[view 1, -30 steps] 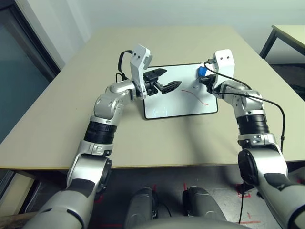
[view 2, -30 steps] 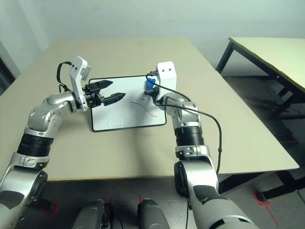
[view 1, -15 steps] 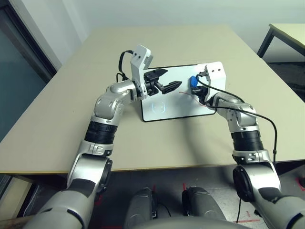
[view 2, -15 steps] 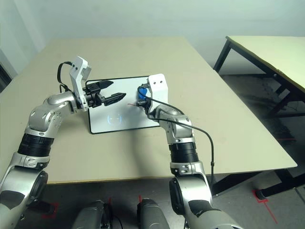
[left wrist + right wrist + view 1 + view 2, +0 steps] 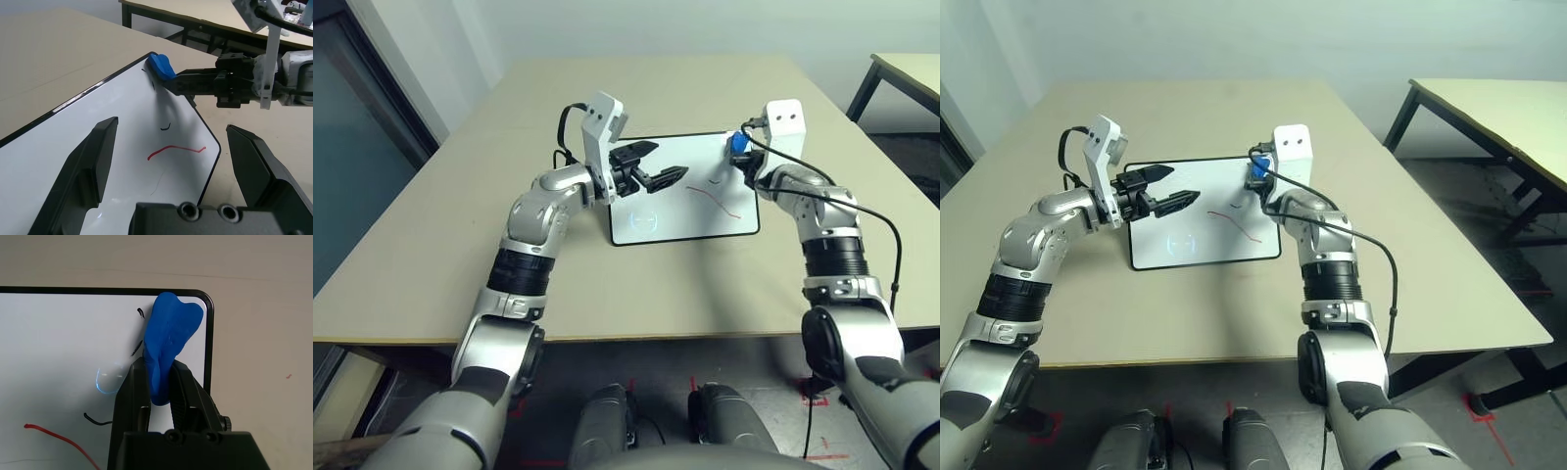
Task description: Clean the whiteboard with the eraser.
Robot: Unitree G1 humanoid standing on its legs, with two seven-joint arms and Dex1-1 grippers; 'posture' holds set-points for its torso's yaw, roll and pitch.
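- One worktop (image 5: 558,294) carries the whiteboard (image 5: 680,223), long axis running left-right.
- Left pincer (image 5: 671,159): apart, above the board.
- Right pincer (image 5: 159,363): clamped on the eraser (image 5: 171,328) at the far right corner, its long axis pointing toward the far edge; half a second ago, nearer the middle.

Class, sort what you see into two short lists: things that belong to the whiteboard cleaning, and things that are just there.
Belong to the job:
- whiteboard
- blue eraser, held in the right gripper
- red line
- black marks

Just there:
- second table
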